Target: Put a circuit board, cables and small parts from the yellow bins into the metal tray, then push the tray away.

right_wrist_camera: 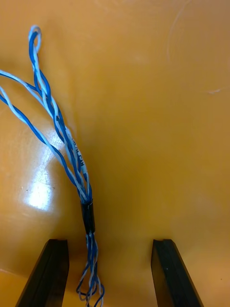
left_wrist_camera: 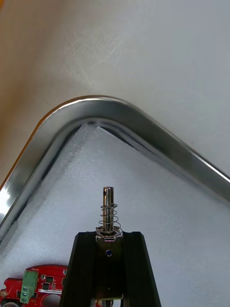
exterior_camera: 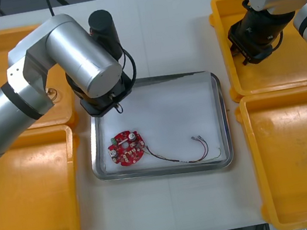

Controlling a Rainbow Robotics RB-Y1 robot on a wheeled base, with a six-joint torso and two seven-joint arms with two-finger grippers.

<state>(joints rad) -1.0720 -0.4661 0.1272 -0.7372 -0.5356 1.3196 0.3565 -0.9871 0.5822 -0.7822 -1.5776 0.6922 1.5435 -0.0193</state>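
Over the 10 o'clock corner of the tray (exterior_camera: 220, 115), left hand (left_wrist_camera: 109, 236) grips a part (left_wrist_camera: 109, 204)

The part, a pin with a spring, stands clamped above the tray's white floor. Inside the tray, the board (exterior_camera: 126, 148) lies at 8 o'clock, a thin cable (exterior_camera: 179, 157) at 5. At 2 o'clock on the worktop (exterior_camera: 173, 22), the right hand (right_wrist_camera: 110, 242) hangs in a bin (exterior_camera: 289, 74), spread wide astride a blue-white cable (right_wrist_camera: 72, 153).

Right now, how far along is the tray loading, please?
Done: a circuit board and a thin cable lie in the metal tray. In hand: the left gripper holds a small metal part over the tray's corner; the right gripper stands open around the blue and white cable. Left: placing both and the part still in the back left bin, then the push.
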